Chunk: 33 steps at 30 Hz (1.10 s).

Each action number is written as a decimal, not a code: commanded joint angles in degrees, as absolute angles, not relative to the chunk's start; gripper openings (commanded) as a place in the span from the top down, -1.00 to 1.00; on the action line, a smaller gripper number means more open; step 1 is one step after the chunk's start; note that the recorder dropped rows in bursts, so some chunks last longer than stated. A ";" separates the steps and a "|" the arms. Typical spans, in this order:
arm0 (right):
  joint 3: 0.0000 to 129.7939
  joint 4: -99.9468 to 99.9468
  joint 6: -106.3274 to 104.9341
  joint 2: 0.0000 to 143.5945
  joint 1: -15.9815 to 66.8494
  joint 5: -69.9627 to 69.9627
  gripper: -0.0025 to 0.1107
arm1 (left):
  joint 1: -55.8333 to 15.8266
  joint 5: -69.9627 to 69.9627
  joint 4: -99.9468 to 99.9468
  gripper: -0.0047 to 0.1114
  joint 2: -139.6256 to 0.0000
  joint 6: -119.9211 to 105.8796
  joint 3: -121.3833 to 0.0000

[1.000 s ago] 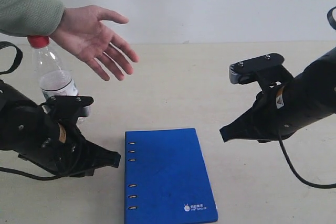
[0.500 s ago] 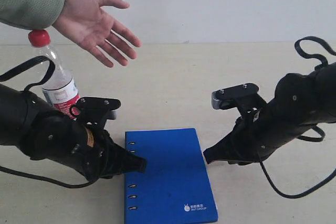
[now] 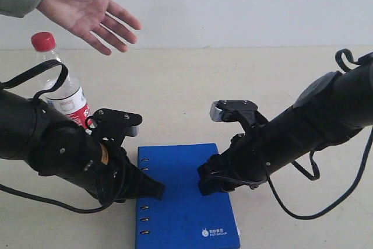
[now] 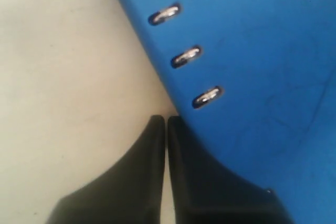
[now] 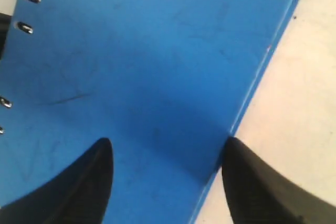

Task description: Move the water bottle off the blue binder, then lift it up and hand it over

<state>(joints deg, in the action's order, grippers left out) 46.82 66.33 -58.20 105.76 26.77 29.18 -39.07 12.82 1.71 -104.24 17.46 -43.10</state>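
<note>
Right fingers straddle blue binder edge; slotted spine, white logo.

Beige table with blue binder

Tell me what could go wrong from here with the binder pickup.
1. The left gripper is shut, tips at the spine edge of the blue binder: it may shove the binder instead of lifting it.
2. The right gripper straddles the opposite edge, open: pinching only the cover could let the binder swing open.
3. The water bottle stands close behind the left arm: a swing might topple it.
</note>
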 commanded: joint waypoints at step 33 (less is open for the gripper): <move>46.66 88.05 -78.99 106.37 26.88 57.65 -0.07 | -39.54 8.40 4.69 0.84 -100.80 15.58 -39.92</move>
<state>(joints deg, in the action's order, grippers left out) 45.88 86.13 -76.65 107.23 24.66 42.00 -38.37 16.50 1.72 -100.39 16.18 -39.32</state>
